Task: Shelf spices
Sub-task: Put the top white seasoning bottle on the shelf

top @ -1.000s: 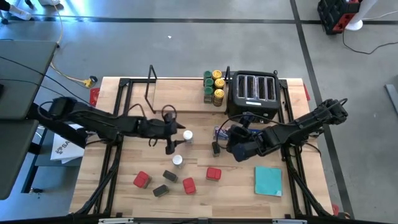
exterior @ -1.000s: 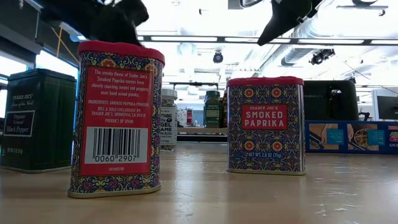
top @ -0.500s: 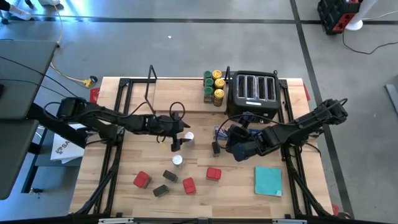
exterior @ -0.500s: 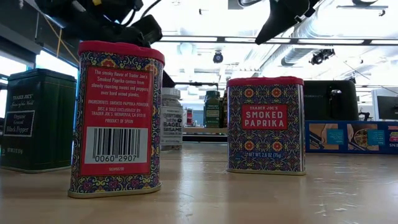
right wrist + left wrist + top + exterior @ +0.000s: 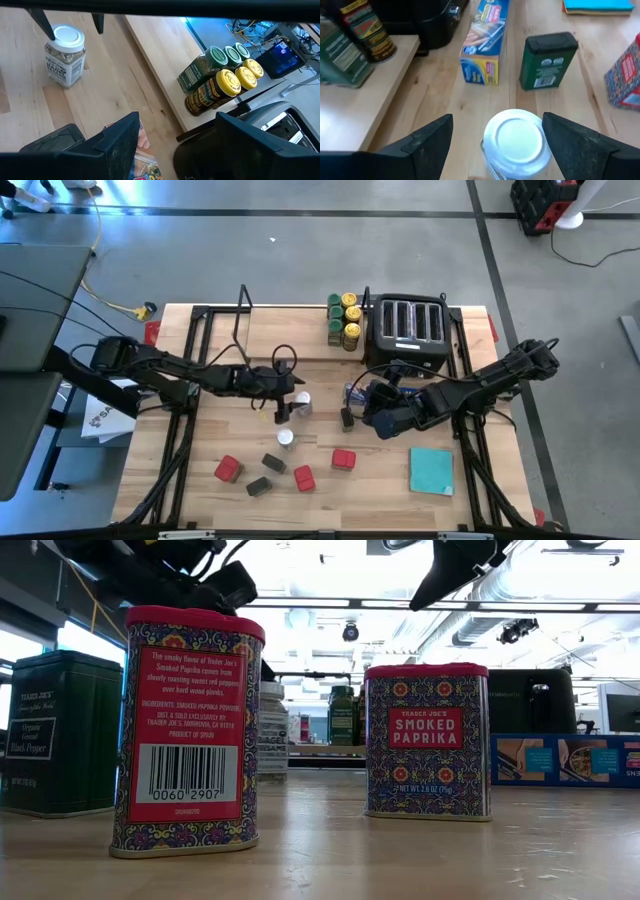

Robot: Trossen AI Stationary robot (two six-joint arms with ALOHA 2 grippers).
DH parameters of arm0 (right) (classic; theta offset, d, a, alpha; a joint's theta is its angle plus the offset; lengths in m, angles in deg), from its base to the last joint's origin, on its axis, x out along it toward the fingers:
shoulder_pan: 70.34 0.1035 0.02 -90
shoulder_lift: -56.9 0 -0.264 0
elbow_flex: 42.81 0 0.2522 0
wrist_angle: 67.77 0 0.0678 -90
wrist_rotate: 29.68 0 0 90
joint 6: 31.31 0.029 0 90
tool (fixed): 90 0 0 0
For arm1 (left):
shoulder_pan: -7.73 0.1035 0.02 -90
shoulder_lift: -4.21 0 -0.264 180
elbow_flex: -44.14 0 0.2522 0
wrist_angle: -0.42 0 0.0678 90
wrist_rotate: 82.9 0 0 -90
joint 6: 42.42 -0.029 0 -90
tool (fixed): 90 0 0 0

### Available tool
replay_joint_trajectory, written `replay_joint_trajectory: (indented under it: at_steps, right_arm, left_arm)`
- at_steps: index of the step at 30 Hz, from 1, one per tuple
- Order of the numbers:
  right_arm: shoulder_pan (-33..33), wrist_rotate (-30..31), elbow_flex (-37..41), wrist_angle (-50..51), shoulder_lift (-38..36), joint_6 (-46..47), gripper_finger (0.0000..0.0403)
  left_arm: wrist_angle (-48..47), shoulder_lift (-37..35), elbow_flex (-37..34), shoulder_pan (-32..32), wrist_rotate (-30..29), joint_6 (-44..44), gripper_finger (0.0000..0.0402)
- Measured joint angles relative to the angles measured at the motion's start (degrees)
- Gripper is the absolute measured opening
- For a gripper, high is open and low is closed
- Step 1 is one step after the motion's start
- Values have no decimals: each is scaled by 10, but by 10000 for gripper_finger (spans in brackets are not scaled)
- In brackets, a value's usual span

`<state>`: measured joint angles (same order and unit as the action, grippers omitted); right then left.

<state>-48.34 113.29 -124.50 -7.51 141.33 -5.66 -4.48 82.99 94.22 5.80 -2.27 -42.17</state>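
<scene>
A white-lidded spice jar (image 5: pixel 302 399) stands upright on the table; it also shows in the left wrist view (image 5: pixel 516 141) and the low view (image 5: pixel 274 730). My left gripper (image 5: pixel 497 116) is open, with one finger on either side of the jar's lid. The shelf (image 5: pixel 300 338) is a light-wood plank at the far side, with several yellow- and green-lidded jars (image 5: pixel 344 319) on its right end. My right gripper (image 5: pixel 366 406) is open and empty above the blue box (image 5: pixel 357 391). Red tins (image 5: pixel 343 460), dark tins (image 5: pixel 273 465) and a second white-lidded jar (image 5: pixel 286 438) stand on the near half. My left gripper comes level from the table's left, with its fingers on either side of the jar's white lid (image 5: pixel 516 135). One finger (image 5: pixel 557 137) is very close to the lid's edge; I cannot tell whether it touches. The jar stands upright on the table.
A black four-slot toaster (image 5: pixel 410 326) stands at the far right beside the shelf. A flat teal square (image 5: pixel 431 470) lies near right. A dark tin (image 5: pixel 348 418) stands beside my right gripper. Two paprika tins (image 5: pixel 428 740) fill the low view's foreground.
My left gripper has moved slightly lower and closer to the white-lidded jar, which now sits between its fingers. In the low view the jar's label has turned about while the jar stays in its place.
</scene>
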Motion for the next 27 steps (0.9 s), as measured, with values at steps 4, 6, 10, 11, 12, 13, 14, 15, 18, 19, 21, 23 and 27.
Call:
replay_joint_trajectory:
  at_steps: [4,6,10,11,12,13,14,15,18,19,21,23,27]
  right_arm:
    - [0,-4,0,0,0,-1,257]
    - [0,-5,0,1,0,-1,257]
    - [0,-5,0,1,0,-1,257]
    - [0,-5,0,1,0,-1,257]
    - [0,-6,0,0,0,-1,257]
    - [0,-7,0,0,0,0,257]
    - [0,-8,0,0,0,0,257]
    - [1,-9,0,0,0,0,257]
    - [1,-9,0,0,0,-1,257]
    - [1,-9,0,0,0,-1,257]
    - [1,-9,0,-1,0,0,257]
    - [1,-9,0,0,0,0,257]
    - [1,-9,0,0,0,-1,257]
  left_arm:
    - [-62,-37,3,1,-5,-12,303]
    - [-100,-56,9,0,-14,-12,303]
    - [-127,-93,11,-1,-16,16,303]
    - [-124,-98,11,-4,-5,30,303]
    - [-114,-102,11,-8,11,43,303]
    - [-103,-103,8,-15,29,52,303]
    - [-95,-102,3,-24,42,54,303]
    - [-91,-101,-4,-32,44,55,303]
    - [-82,-88,-17,-53,-26,60,303]
    - [-79,-81,-21,-58,-60,69,303]
    - [-51,-61,-29,-64,-98,87,303]
    - [-14,-39,-36,-69,-99,100,303]
    - [32,6,-38,-80,-101,126,303]
